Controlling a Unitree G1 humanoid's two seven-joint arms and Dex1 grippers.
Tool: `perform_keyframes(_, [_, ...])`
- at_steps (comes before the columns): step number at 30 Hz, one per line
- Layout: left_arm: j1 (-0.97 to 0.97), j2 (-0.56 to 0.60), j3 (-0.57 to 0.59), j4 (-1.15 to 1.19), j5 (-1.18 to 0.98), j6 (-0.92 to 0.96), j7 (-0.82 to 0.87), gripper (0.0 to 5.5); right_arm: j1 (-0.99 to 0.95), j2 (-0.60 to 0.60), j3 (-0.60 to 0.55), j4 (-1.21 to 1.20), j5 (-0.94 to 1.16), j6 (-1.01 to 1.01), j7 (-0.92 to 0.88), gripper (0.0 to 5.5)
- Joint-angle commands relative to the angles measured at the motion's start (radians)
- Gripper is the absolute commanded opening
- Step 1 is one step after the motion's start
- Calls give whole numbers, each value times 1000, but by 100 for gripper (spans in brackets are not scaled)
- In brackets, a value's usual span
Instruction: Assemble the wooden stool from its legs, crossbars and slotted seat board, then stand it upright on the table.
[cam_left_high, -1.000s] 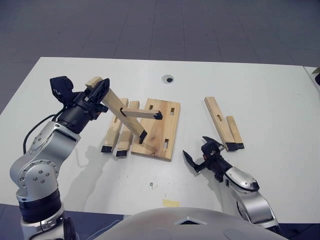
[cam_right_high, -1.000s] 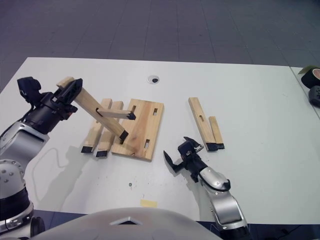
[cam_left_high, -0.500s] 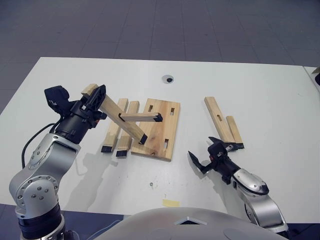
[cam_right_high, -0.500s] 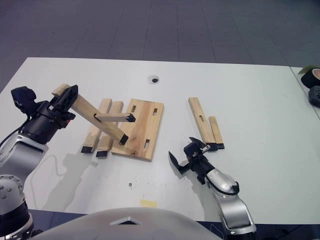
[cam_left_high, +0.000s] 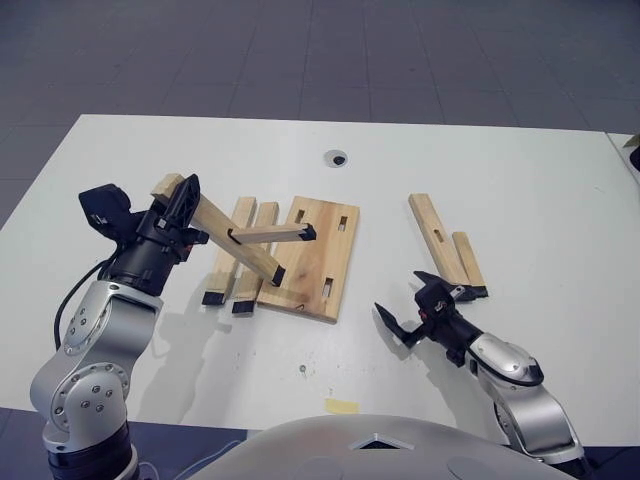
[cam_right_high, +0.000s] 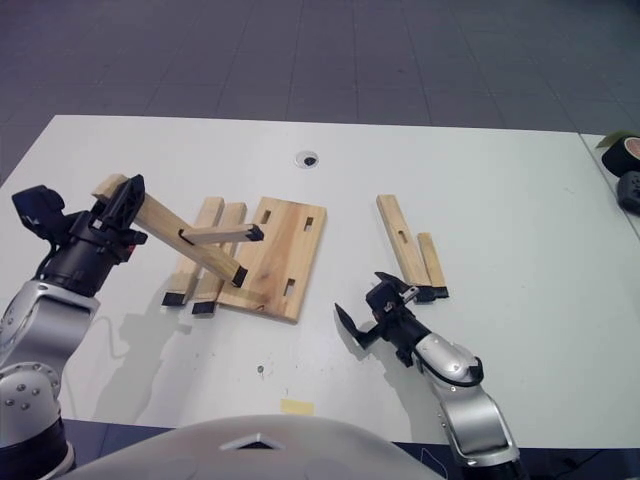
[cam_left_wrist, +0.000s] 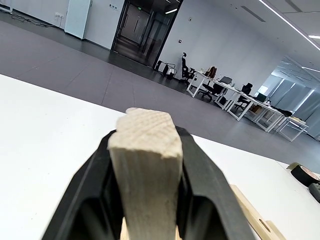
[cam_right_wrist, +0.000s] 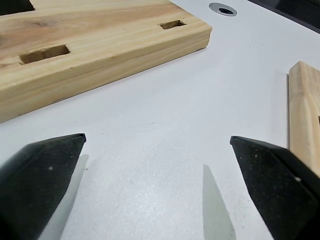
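White table (cam_left_high: 520, 170) with the stool in parts, places given by clock face from the seat board (cam_left_high: 315, 262). The board is a flat rectangle of pale, grained wood pierced by small rectangular slots. At 9 o'clock, the left gripper (cam_left_high: 182, 203) is clamped with its black fingers on the square-cut top of a leg (cam_left_high: 240, 240), which slopes down towards the board. We cannot tell whether its black-capped foot touches the board. A thin crossbar (cam_left_high: 270, 233), also black-tipped, juts sideways from this leg over the board. Beneath it, just beside the board, lie one loose leg (cam_left_high: 220, 272) and a second (cam_left_high: 248, 288), parallel and with capped ends. At 3 o'clock, well apart, we see a slotted leg (cam_left_high: 435, 235) touching a shorter bar (cam_left_high: 467, 262). At 4 o'clock the right gripper (cam_left_high: 397, 293) is low over the table, its pointed black fingers spread wide. A round grommet (cam_left_high: 338, 157) sits at 12 o'clock.
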Motion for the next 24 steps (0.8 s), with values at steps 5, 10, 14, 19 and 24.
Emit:
perform_keyframes(5, [218,-14,-206,-43,320,-140,-151,105,-30,-12,0,-53,2,63,-2,540])
perform_keyframes(10, [354,2,-348,25,514,-246,-245,105,-56,-16,-9,-43,4,67,1,540])
perform_keyframes(14, [304,54,-397,27,583,-242,-292,105,-79,-1,0,-27,0,64,-12,540])
perform_keyframes(19, [96,51,-346,4,481,-132,-242,106,-91,24,15,2,-10,42,-37,540])
perform_keyframes(24, [-69,30,-276,-49,304,-60,-228,154,-97,32,34,31,-26,6,-46,540])
